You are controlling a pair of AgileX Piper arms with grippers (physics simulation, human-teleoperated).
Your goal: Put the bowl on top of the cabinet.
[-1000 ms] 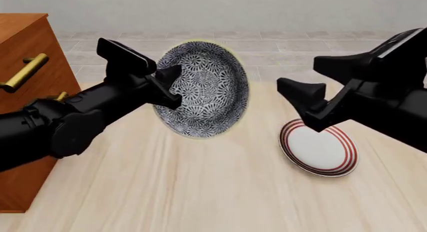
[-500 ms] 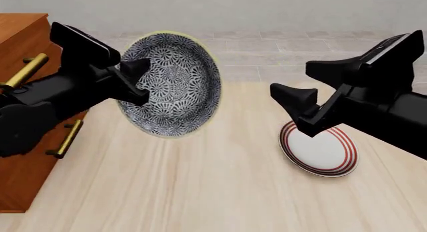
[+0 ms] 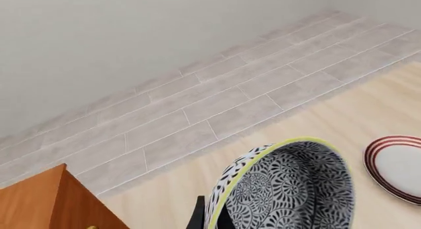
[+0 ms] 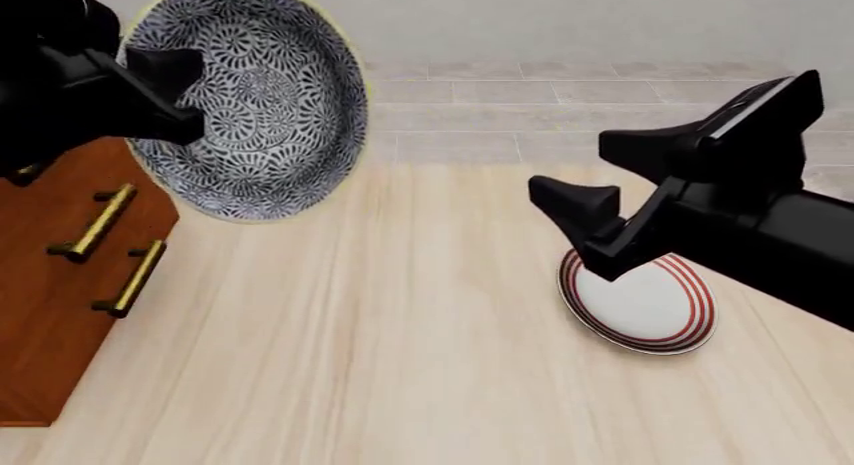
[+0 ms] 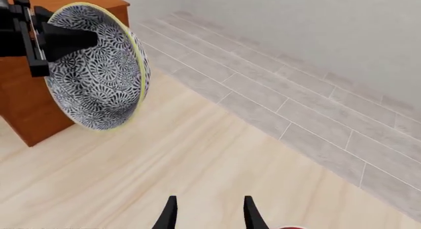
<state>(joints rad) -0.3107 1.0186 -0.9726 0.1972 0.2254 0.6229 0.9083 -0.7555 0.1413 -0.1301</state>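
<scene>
The cabinet (image 4: 60,285) stands at the far left. Just beside its upper edge, in the air, the left gripper (image 4: 167,85) pinches the rim of the bowl (image 4: 254,105) — tipped on its side, nothing in it. Further right the right gripper (image 4: 607,175) hangs spread above the red-ringed plate (image 4: 641,305) — nothing on it either.

Wooden table (image 4: 400,365), plate (image 4: 641,305), cabinet (image 4: 54,285)
</scene>
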